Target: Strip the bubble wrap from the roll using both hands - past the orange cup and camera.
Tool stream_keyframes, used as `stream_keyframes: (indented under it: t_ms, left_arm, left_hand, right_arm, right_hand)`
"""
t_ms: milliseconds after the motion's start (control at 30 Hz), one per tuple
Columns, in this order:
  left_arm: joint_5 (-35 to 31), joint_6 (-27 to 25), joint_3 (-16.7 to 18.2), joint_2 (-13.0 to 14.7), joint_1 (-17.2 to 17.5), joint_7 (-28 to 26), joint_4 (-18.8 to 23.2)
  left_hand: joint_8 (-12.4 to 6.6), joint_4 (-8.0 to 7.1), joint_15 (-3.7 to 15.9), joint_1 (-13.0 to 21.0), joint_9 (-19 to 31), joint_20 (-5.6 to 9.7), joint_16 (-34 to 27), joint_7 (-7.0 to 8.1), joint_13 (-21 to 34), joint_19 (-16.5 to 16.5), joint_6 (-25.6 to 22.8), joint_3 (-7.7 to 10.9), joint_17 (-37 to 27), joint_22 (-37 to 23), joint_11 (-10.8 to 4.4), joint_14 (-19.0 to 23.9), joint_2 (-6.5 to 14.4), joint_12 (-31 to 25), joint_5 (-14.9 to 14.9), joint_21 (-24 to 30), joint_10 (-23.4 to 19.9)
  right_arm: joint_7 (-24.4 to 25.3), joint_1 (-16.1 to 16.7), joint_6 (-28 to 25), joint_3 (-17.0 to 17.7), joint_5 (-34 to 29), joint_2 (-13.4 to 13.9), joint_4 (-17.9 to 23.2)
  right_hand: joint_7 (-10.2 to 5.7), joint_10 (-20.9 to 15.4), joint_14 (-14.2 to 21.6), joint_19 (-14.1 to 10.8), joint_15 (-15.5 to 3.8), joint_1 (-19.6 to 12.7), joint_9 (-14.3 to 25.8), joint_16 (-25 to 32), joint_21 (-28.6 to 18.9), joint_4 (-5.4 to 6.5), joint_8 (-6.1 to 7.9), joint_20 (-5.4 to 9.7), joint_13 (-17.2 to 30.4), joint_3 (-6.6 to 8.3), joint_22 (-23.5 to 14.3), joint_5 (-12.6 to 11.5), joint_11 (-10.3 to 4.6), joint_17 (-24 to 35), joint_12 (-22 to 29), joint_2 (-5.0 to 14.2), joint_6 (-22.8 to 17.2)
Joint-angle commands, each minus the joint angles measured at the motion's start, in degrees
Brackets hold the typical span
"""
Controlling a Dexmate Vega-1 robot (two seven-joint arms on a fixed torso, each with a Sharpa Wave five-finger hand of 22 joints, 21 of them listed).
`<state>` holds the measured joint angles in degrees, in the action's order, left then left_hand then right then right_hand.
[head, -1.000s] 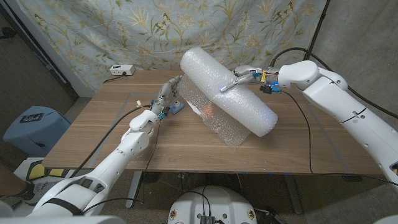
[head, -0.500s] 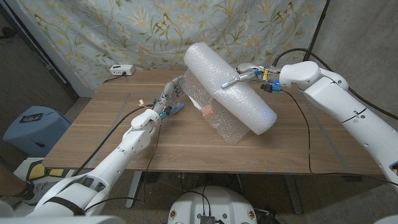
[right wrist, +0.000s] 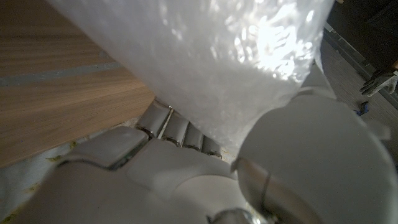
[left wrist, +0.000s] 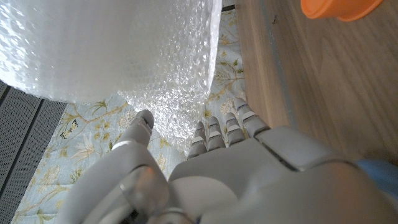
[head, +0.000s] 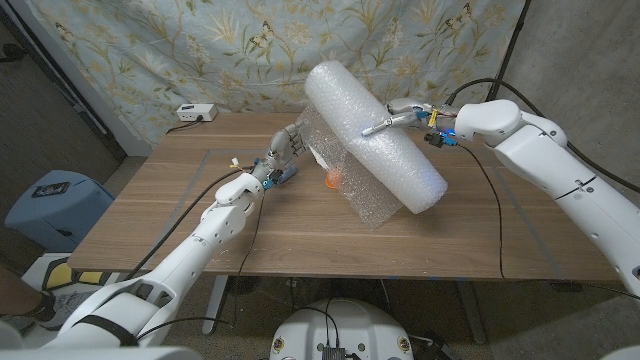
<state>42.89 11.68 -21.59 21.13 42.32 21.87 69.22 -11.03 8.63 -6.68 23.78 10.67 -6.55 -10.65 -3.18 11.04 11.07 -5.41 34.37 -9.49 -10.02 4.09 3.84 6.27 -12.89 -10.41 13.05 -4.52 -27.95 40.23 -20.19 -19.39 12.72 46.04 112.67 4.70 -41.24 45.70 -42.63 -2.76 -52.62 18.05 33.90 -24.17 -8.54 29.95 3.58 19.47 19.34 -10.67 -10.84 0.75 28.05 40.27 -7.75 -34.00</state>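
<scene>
- Right now the left hand [head: 283, 146] sits at the near-left side, fingers open beside the loose bubble wrap sheet [head: 345, 190], not pinching it.
- Orange cup [head: 333, 181] stands on the table [head: 170, 215] beneath that sheet.
- Roll [head: 375, 135] hangs tilted above, long axis running from far-left high to near-right low.
- Right hand [head: 392, 120] clasps the roll's upper side, nearer its middle.

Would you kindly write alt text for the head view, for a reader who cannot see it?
A large bubble wrap roll is lifted at a slant above a wooden table, the right hand gripping its upper side and the left hand at its loose hanging sheet. An orange cup shows through the sheet.
</scene>
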Motion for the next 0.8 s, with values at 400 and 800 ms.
stream_keyframes:
  t_ms: [400,800]
  left_arm:
    - [2.14,-2.40,-0.56,-1.98,-1.00,2.75,-0.48]
    - [4.46,-5.93,-1.25,-3.28,-2.34,5.89,-1.11]
  left_hand:
    - [-0.53,0.91,0.80,2.17,0.03,0.02,-0.89,-0.89,0.55,4.16,-2.12,-0.70,-0.37,-0.57,-0.78,4.23,-0.45,-1.15,-0.47,1.11,-3.54]
    - [-0.66,1.23,1.58,3.92,0.06,0.02,-1.25,-1.73,0.73,7.44,-3.36,-1.00,-0.45,-0.79,-0.63,7.58,-0.60,-1.71,-0.49,2.14,-5.87]
  right_arm:
    - [4.92,2.40,0.85,2.59,3.12,0.37,-0.06]
    - [6.52,1.91,1.85,2.28,3.97,-0.89,-1.62]
  right_hand:
    - [-0.05,-3.90,3.22,-0.44,-9.90,-7.59,0.41,-0.22,-0.50,-0.27,0.14,-0.17,0.25,-0.11,-0.19,-0.29,-3.55,0.75,0.45,8.01,-0.86]
    - [-0.01,-3.87,3.43,-0.50,-9.88,-7.68,0.53,-0.39,-0.64,-0.27,0.08,-0.17,0.38,-0.17,-0.21,-0.36,-3.66,1.02,0.58,8.15,-0.94]
